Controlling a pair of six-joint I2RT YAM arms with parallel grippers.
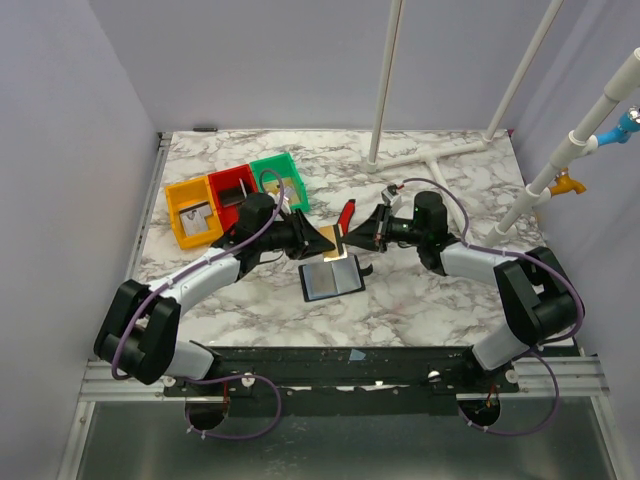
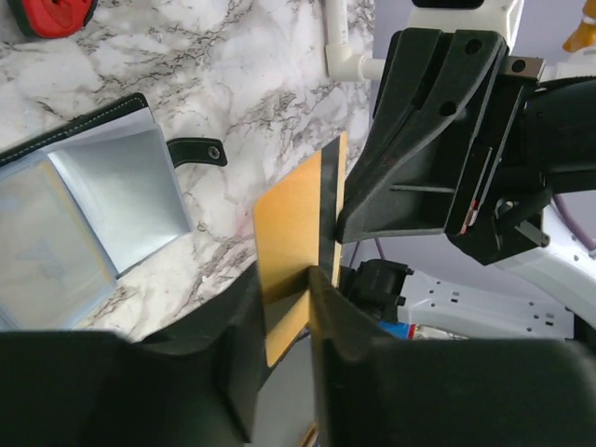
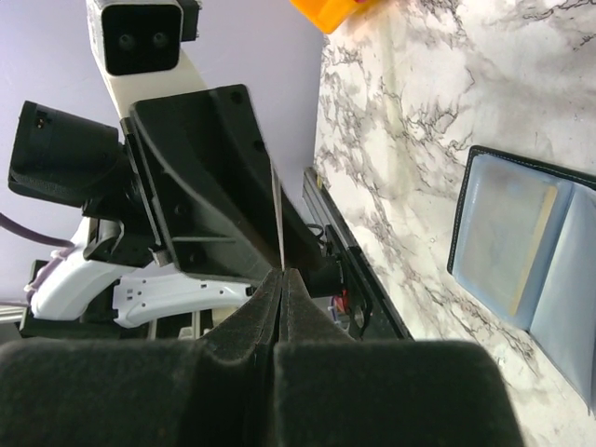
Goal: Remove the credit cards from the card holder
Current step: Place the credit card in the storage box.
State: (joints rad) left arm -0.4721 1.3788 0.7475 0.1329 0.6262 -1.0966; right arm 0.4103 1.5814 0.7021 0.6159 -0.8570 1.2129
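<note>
**Top view.** My left gripper (image 1: 328,243) and right gripper (image 1: 354,238) meet tip to tip above the card holder (image 1: 332,283), which lies open on the table (image 1: 440,300). The gold credit card (image 1: 339,254) stands between them, clear of the pockets.

**Left wrist view.** My left fingers (image 2: 345,345) are closing on the near end of the gold credit card (image 2: 289,219). It is held upright so its far edge meets the right gripper.

**Right wrist view.** My right fingers (image 3: 242,326) are pinched on the same card, seen edge-on as a thin line. With the right gripper holding it and the left closing on it, I judge this a handover. A second card (image 3: 533,247) sits in a card holder pocket, not yet removed.
</note>
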